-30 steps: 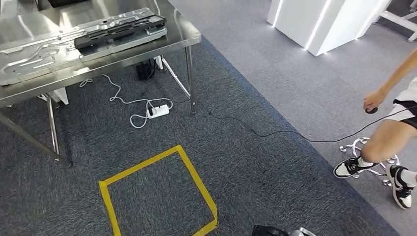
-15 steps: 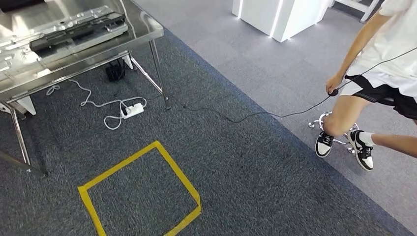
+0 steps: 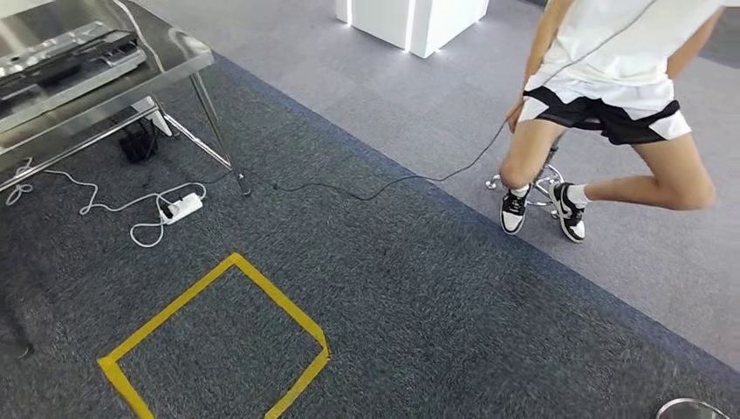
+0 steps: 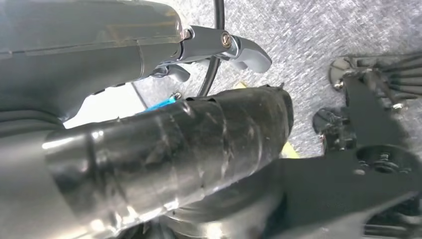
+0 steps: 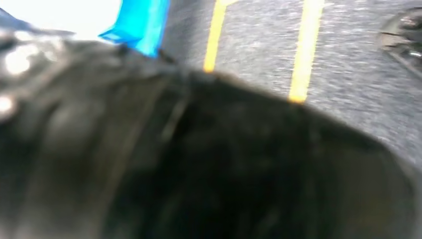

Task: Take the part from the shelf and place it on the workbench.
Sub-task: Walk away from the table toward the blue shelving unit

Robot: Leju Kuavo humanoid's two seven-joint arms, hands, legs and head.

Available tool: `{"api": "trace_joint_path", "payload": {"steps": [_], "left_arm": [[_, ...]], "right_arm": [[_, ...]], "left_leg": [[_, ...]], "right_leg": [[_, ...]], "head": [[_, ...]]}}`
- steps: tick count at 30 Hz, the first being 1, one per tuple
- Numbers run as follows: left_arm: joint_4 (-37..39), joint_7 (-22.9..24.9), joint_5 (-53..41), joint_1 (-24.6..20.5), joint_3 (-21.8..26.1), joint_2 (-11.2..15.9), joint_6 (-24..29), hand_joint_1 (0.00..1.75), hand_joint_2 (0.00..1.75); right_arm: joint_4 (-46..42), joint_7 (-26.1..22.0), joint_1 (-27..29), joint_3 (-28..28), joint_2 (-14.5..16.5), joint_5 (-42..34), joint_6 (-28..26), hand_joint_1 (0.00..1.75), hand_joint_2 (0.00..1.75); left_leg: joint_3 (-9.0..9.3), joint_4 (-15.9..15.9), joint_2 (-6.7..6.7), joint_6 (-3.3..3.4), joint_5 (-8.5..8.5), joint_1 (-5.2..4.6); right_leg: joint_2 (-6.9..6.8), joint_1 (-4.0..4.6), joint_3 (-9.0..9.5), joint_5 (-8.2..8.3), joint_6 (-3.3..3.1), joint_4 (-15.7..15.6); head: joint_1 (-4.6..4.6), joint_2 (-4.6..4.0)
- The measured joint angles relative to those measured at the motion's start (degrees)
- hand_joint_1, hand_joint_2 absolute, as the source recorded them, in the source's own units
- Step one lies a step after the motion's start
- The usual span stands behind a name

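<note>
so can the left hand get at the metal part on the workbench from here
Probably not. The metal part lies on the workbench far across the carpet, and the left hand hangs low over the floor.

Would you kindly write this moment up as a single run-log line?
phase: walking, view turning | workbench: upper left | person: upper right, holding cable | floor: yellow tape square | hands: state unclear
</note>
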Motion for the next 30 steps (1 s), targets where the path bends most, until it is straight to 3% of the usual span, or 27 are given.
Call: {"api": "trace_joint_path", "payload": {"steps": [1, 2, 4, 6, 7, 8, 9, 12, 14, 16, 18, 21, 22, 23, 24, 27, 29, 30], "left_arm": [[0.0, 0.0, 0.0, -0.1, 0.1, -0.2, 0.0, 0.0, 0.0], [0.0, 0.0, 0.0, -0.2, 0.2, -0.4, 0.0, 0.0, 0.0], [0.0, -0.3, 0.0, 0.1, 0.4, -0.6, -0.3, 0.0, 0.0], [0.0, -0.7, 0.1, 0.8, 0.8, -0.6, -0.8, 0.0, 0.0], [0.1, -1.0, 0.1, 1.2, 1.0, -0.6, -1.1, 0.0, 0.0], [0.1, -1.3, 0.1, 1.6, 1.1, -0.6, -1.3, 0.0, 0.0], [0.2, -1.4, 0.1, 1.9, 1.2, -0.6, -1.4, 0.0, 0.0], [0.5, -1.6, -0.2, 2.3, 1.2, -0.1, -2.1, 0.0, 0.0], [0.8, -1.6, -0.4, 2.4, 1.2, 0.5, -2.6, 0.0, 0.0], [0.9, -1.6, -0.6, 2.1, 1.3, 0.7, -3.0, 0.0, 0.0], [0.9, -1.4, -0.7, 1.8, 1.3, 0.7, -2.8, 0.0, 0.0], [0.9, -1.0, -1.2, 1.6, 1.3, 0.5, -1.6, 0.0, 0.0], [0.9, -0.8, -1.4, 1.5, 1.3, 0.3, -1.2, 0.0, 0.0], [0.9, -0.8, -1.5, 1.3, 1.3, 0.2, -1.0, 0.0, 0.0], [0.9, -1.0, -1.5, 1.1, 1.3, 0.0, -1.1, 0.0, 0.0], [0.8, -2.6, -1.3, 0.9, 1.5, -0.3, -2.7, 0.0, 0.0], [0.8, -4.1, -1.2, 1.2, 1.7, -0.1, -3.8, 0.0, 0.0], [0.8, -4.7, -1.3, 1.3, 1.8, 0.0, -4.2, 0.0, 0.0]], "right_arm": [[0.0, -0.4, 0.1, -0.1, 0.0, 0.3, 0.4, 0.0, 0.0], [0.0, -0.8, 0.3, -0.2, 0.1, 0.6, 0.7, 0.0, 0.0], [0.1, -1.5, 0.5, -0.2, 0.3, 1.3, 1.0, 0.0, 0.0], [0.2, -2.3, 0.5, -0.2, 0.5, 2.0, 1.1, 0.0, 0.0], [0.2, -2.7, 0.5, -0.2, 0.6, 2.2, 1.1, 0.0, 0.0], [0.2, -3.3, 0.5, -0.2, 0.7, 2.4, 1.2, 0.0, 0.0], [0.2, -3.9, 0.6, -0.2, 0.7, 2.6, 1.3, 0.0, 0.0], [0.2, -4.8, 0.7, -0.2, 0.9, 2.9, 1.4, 0.0, 0.0], [0.3, -4.4, 0.6, -0.2, 1.1, 3.0, 1.3, 0.0, 0.0], [0.3, -3.8, 0.5, -0.2, 1.1, 3.0, 1.3, 0.0, 0.0], [0.3, -3.5, 0.5, -0.2, 1.0, 3.0, 1.1, 0.0, 0.0], [0.3, -3.6, 0.5, -0.3, 1.0, 2.9, 0.8, 0.0, 0.0], [0.3, -3.8, 0.6, -0.3, 0.9, 2.9, 0.8, 0.0, 0.0], [0.4, -4.1, 0.7, -0.3, 0.9, 3.1, 0.9, 0.0, 0.0], [0.4, -4.5, 0.8, -0.3, 0.8, 3.4, 0.9, 0.0, 0.0], [0.4, -6.0, 0.9, -0.1, 0.5, 5.1, 0.7, 0.0, 0.0], [0.4, -6.8, 0.9, 0.3, 0.4, 6.3, 0.2, 0.0, 0.0], [0.4, -7.2, 1.0, 0.5, 0.4, 6.9, 0.0, 0.0, 0.0]], "left_leg": [[-0.04, 0.1, 0.51, -0.41, 0.07, 0.04], [-0.18, 0.4, 0.13, -0.77, -0.26, 0.21], [-1.72, 4.0, -2.65, -1.28, -3.2, 0.51], [-4.5, 11.1, -5.63, -1.38, -7.7, 0.63], [-5.43, 14.0, -6.24, -1.35, -8.93, 0.63], [-5.46, 15.1, -6.53, -1.24, -8.95, 0.61], [-4.47, 14.1, -6.71, -1.06, -7.89, 0.59], [1.58, 3.8, -9.03, -0.02, -3.53, 0.44], [3.35, 0.4, -10.24, 0.29, -3.03, 0.24], [3.63, -0.5, -9.33, 0.46, -2.69, 0.26], [4.04, -1.6, -8.11, 1.03, -2.18, 0.56], [4.06, -1.9, -6.17, 1.51, -1.97, 0.55], [4.0, -1.8, -5.54, 1.49, -2.02, 0.52], [3.98, -1.7, -4.93, 1.45, -2.1, 0.52], [4.0, -1.6, -4.36, 1.35, -2.22, 0.56], [4.11, -1.0, -2.79, 0.51, -2.89, 0.42], [4.2, -0.8, -1.78, -0.18, -3.28, 0.16], [4.36, -0.8, -1.28, -0.47, -3.38, 0.15]], "right_leg": [[0.51, 0.05, -0.2, 0.16, -0.66, -0.2], [1.03, 0.07, -0.35, 0.5, -1.19, -0.4], [1.99, 0.09, -0.8, 1.21, -2.17, -0.6], [3.18, 0.31, -1.65, 1.73, -2.85, -0.5], [3.92, 0.48, -2.01, 1.96, -3.04, -0.5], [4.7, 0.64, -2.31, 2.15, -3.1, -0.4], [5.48, 0.76, -2.54, 2.3, -3.08, -0.2], [7.39, 0.91, -3.08, 2.51, -2.82, 0.3], [8.35, 0.74, -3.56, 2.79, -2.32, 0.6], [8.96, 0.65, -3.78, 3.04, -1.62, 0.6], [7.51, 0.78, -4.68, 1.77, -1.01, 2.5], [4.71, 0.44, -9.48, -2.95, -0.26, 12.1], [4.41, 0.22, -10.77, -3.64, -0.04, 14.7], [4.16, 0.02, -11.09, -3.25, 0.16, 15.3], [3.87, -0.16, -10.23, -1.84, 0.3, 13.7], [1.4, -0.1, -4.89, 2.63, 0.07, 3.3], [0.88, 0.36, -3.89, 2.87, -0.59, 0.8], [1.57, 0.42, -3.99, 3.01, -0.96, 0.7]], "head": [[0.01, 0.0], [0.0, 0.0], [-0.01, 0.0], [-0.01, 0.0], [-0.01, 0.0], [-0.01, 0.0], [-0.01, 0.0], [0.0, 0.0], [0.01, 0.0], [-0.01, 0.0], [0.05, 0.0], [0.16, 0.0], [0.16, 0.0], [0.16, 0.0], [0.16, 0.0], [0.16, 0.0], [0.14, 0.0], [0.14, 0.0]]}}
